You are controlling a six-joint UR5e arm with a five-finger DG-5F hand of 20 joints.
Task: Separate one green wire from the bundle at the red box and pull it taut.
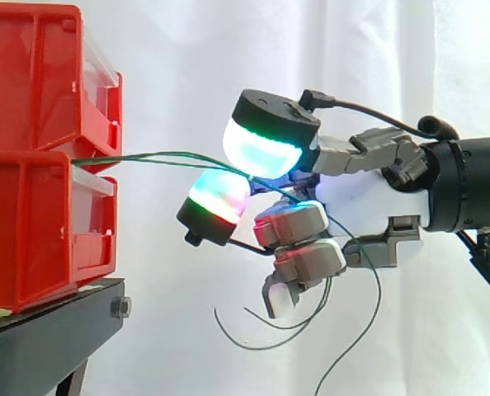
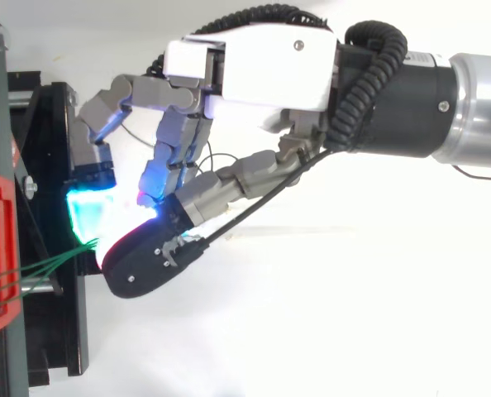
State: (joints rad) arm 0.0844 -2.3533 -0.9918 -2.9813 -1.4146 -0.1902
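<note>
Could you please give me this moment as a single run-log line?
hand shut on green wires | wires span red bins to hand, nearly straight | loose ends hang below

Red bins (image 1: 30, 157), left of frame: glossy moulded plastic, with clear plastic fronts (image 1: 95, 206). Stand (image 1: 47, 338) at lower left: matt black metal, with a bright steel bolt (image 1: 120, 308). Curtain (image 1: 179, 66): white cloth in soft folds. Green wires (image 1: 146, 155): thin, smooth-coated. Hand (image 1: 369, 202): smooth white plastic shell, matt grey links, translucent pads (image 1: 261, 148) in black caps.

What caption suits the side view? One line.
Hand pinches green wires running from the stacked red bins, loose ends dangling below.
</note>
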